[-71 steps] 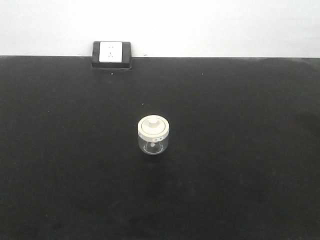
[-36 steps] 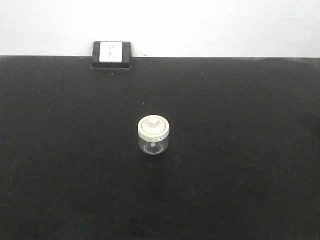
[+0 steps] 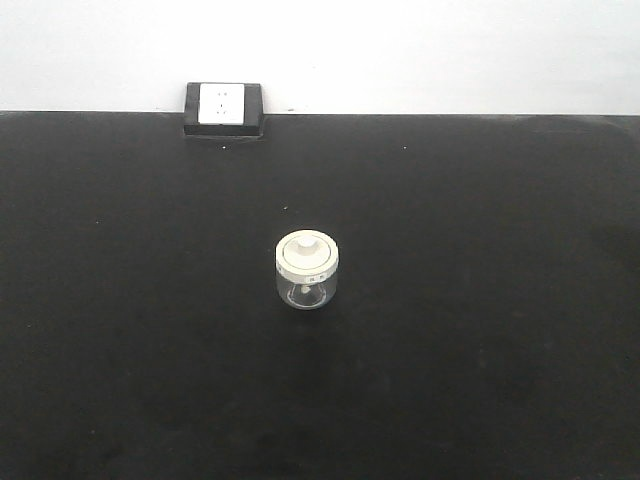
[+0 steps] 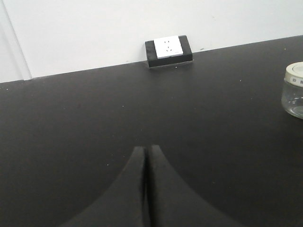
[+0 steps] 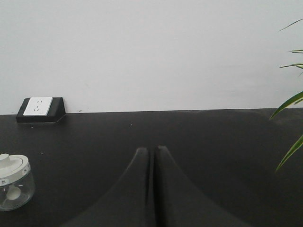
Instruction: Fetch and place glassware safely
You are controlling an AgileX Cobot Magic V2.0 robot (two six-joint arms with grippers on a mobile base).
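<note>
**Both End Effectors Closed, Jar Alone on the Tabletop**

Here the left end effector (image 4: 146, 152) has its two dark fingers pressed together, with nothing between them. It hangs just over the black tabletop (image 4: 71, 123). The little glass jar (image 4: 293, 90) is off to its right side, well apart from it, and only part of the jar shows at the picture's edge.

The right end effector (image 5: 152, 151) is also pressed together and holds nothing. The jar (image 5: 14, 182) sits to its left, well apart from it. A small white piece (image 5: 13, 191) lies inside the jar.

From the front view, the jar (image 3: 306, 270) stands upright on the tabletop (image 3: 480, 300). Its cream-white lid (image 3: 306, 252) is on top, with a round knob in the middle and small marks on the rim. Far behind the jar, a bit to the left, a white socket in a black box (image 3: 222, 108) sits at the back edge by the white wall (image 3: 430, 50). Green plant leaves (image 5: 291, 99) poke in far to the right of the jar.
</note>
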